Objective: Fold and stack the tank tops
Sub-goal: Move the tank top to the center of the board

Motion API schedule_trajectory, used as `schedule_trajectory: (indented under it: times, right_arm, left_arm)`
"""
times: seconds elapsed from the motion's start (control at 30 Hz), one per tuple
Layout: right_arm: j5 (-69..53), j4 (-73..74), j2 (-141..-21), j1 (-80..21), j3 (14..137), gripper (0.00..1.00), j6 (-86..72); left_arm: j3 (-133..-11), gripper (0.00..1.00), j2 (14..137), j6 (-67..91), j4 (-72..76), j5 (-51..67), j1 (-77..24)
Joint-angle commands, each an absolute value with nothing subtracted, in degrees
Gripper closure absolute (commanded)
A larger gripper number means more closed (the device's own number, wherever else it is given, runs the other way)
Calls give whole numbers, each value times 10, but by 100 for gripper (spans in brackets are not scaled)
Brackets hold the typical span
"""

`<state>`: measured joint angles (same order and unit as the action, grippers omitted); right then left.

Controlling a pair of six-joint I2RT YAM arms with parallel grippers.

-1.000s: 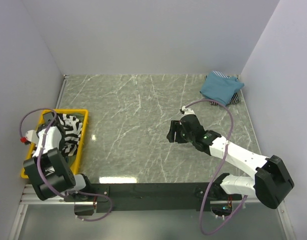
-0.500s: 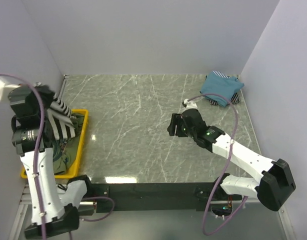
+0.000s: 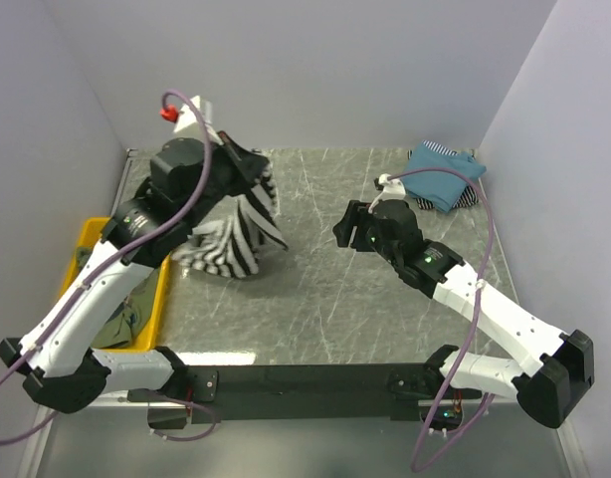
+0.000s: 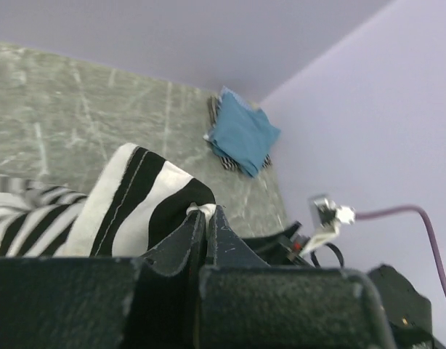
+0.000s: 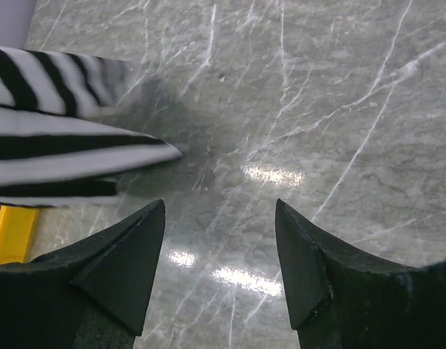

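top / left gripper (image 3: 251,167): raised above the table's far-left part, with the striped top (image 3: 231,234) hanging from it. I can't make out the fingers here.
top / striped top: hangs in loose folds; the lower edge looks to be hanging above the table (image 3: 325,299), just right of the bin (image 3: 158,299).
top / right gripper (image 3: 347,229): above mid-table, pointing left toward the striped top and apart from it. I can't read the jaw gap from here.
top / teal top (image 3: 440,181): folded at the far-right corner, lying on the pinstriped top (image 3: 472,196), whose edge shows under it.
top / olive top (image 3: 116,319): I see green cloth in the bin, partly hidden by the left arm.
left wrist / left gripper (image 4: 203,218): fingers pressed together, pinching a fold of the striped top (image 4: 136,196).
left wrist / striped top: the rest trails down and left, clear of the table (image 4: 63,94).
left wrist / teal top (image 4: 241,134): sits on the pinstriped top (image 4: 226,161) by the far wall.
right wrist / right gripper (image 5: 219,211): fingers spread wide with nothing between them, over bare table (image 5: 317,109).
right wrist / striped top (image 5: 56,145): at the upper left, clear of the fingers.
right wrist / bin (image 5: 12,233): I only get a yellow corner at the left edge.
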<state>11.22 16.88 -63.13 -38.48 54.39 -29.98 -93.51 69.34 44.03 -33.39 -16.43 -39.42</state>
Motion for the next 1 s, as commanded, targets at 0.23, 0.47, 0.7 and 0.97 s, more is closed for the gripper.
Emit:
schedule_trajectory:
  times: [0.23,0.47,0.7,0.97]
  right_arm:
    - [107,116,-620,-387,504,31,-311]
    - [74,46,-664,-388,407,31,-350]
    - [97,7,-673,-463,319,31,-400]
    - [174,1,-713,-523,250,33,-525]
  left_arm:
    - [-923,99,744,435,-263,-198,-438]
    - [-764,99,725,485,-227,-128,-344]
    - [-472,99,724,533,-108,-5,-236]
    - [-436,100,729,534,-90,-4,-225]
